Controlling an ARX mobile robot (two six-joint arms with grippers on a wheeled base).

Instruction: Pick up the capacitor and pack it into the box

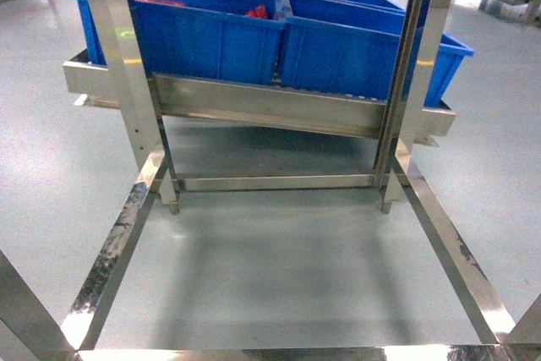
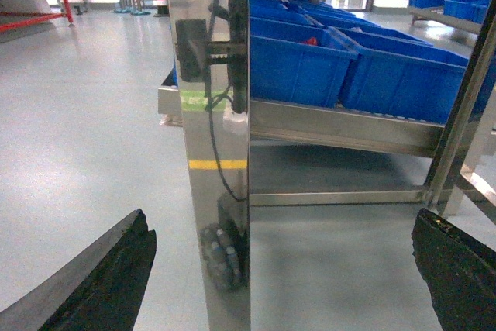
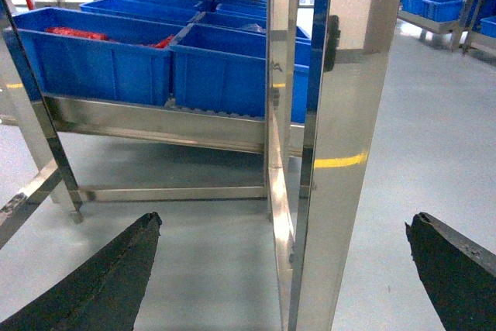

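**Capacitor not yet located; both arms held back from the bin rack**

Capacitor stock cannot be made out in any view. The likeliest place for it is the row of blue bins [image 1: 211, 40] on the tilted steel shelf [image 1: 262, 107], where red items [image 1: 256, 12] show in one compartment; whether these are capacitors is too small to tell. No packing box can be identified either.

Left end effector [image 2: 287, 269]: seen in the left wrist view only as two dark fingertips at the lower corners, set wide apart and holding nothing. A polished steel upright [image 2: 217, 153] stands directly ahead of it, with the bins beyond and to the right.

Right end effector [image 3: 287, 269]: likewise spread, nothing between its jaws. A second steel post [image 3: 341, 153] stands before it, with the bins ahead and to the left.

Neither end effector appears in the head view, so both sit low and short of the rack frame [image 1: 110, 259]. The bins lie forward of both arms; the red contents sit toward the left bins. Long axis of the part: cannot be judged.
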